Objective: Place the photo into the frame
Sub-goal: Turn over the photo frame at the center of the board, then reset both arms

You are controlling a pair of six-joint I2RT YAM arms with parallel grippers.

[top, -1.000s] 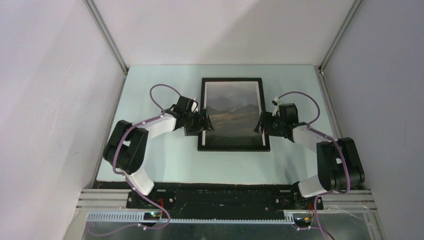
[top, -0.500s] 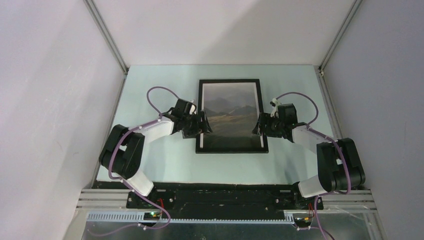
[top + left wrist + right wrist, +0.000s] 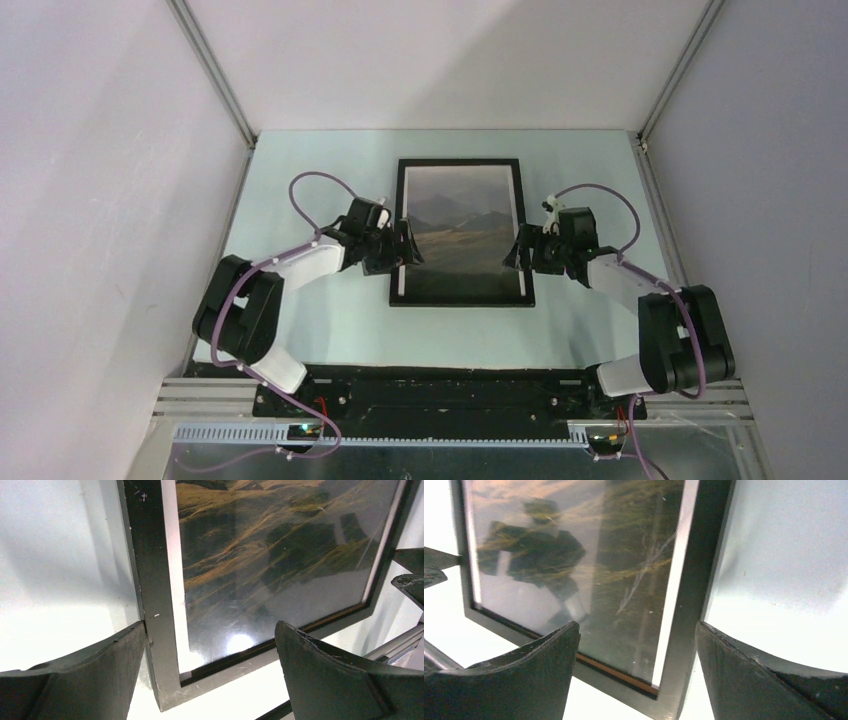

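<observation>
The left end effector point(image 3: 405, 247) and right end effector point(image 3: 518, 250) gape empty astride the side edges of the frame point(image 3: 460, 162), which lies flat between them with the photo point(image 3: 460, 225) behind its pane; I'd back both straight outward without snagging it.

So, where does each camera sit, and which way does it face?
Top external: above and behind the bases, facing down at the table; both arms, left pincer and right pincer show.
Left wrist: on the left arm, looking down along the frame's left side; its open fingers show.
Right wrist: on the right arm, over the frame's right side; its open fingers show.
Shared: both wrist views see the photo under glass.
</observation>
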